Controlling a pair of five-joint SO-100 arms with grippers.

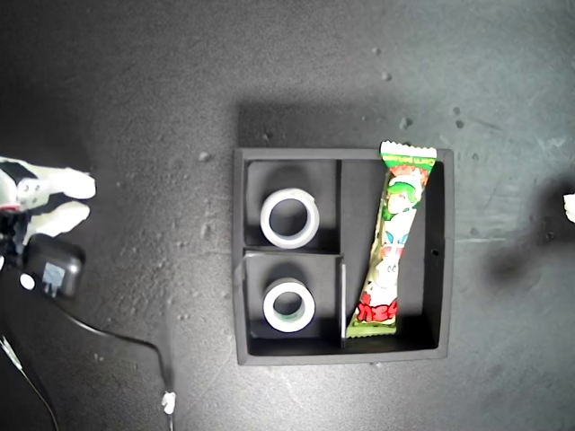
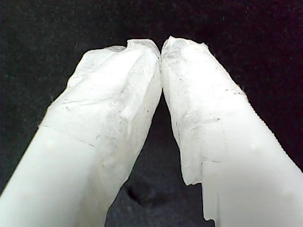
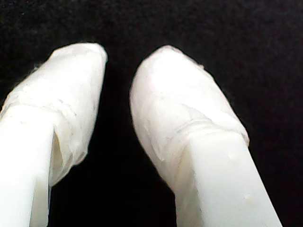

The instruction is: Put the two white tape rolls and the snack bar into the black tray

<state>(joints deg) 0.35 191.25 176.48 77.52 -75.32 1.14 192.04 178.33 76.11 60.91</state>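
Dim overall; the black tray cast a soft shadow upward, and both wrist views looked overexposed, blurred

Black tray: matt, plastic-looking. Two white tape rolls: smooth, slightly shiny. Snack bar: glossy printed foil wrapper. Dark tabletop: matt, speckled, rough. Fingers: white plastic wrapped in wrinkled white tape.

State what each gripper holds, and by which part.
Nothing. My first gripper is shut on nothing; my second gripper is open and empty. Both rolls and the bar lie in the tray.
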